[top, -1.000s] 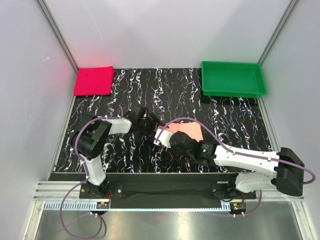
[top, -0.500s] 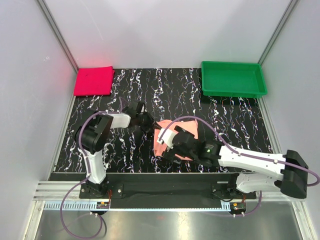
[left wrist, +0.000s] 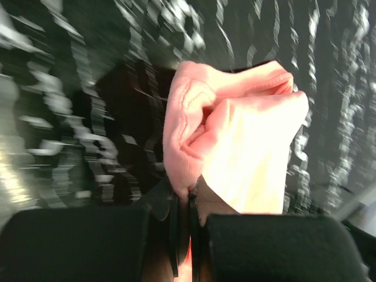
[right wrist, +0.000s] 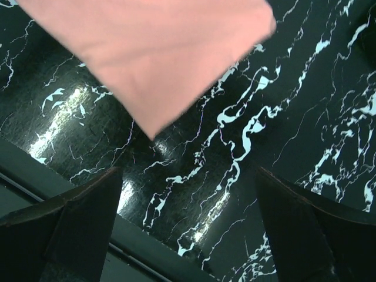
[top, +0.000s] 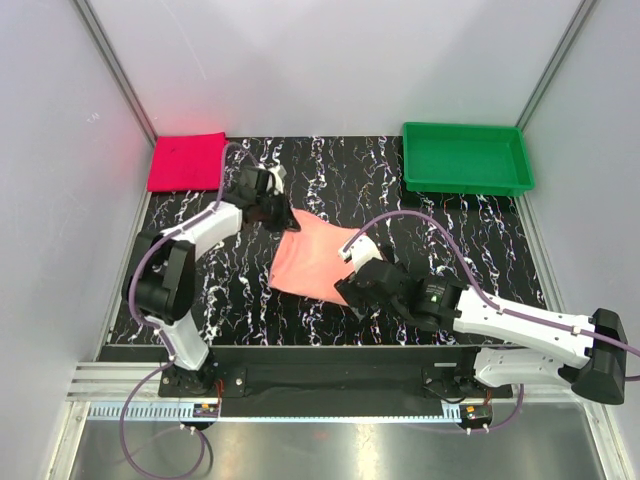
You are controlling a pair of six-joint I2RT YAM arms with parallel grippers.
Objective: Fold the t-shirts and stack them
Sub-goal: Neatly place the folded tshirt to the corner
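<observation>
1. Right tool [right wrist: 187,176] gapes wide, holding nothing, above the black white-veined tabletop [top: 470,250], just beside the near-right edge of the salmon-pink cloth t-shirt [top: 312,258].
2. Left tool [left wrist: 183,202] is clamped on that shirt's far-left corner.
3. Folded magenta-red cloth t-shirt [top: 187,162] lies at the tabletop's far-left corner.
</observation>
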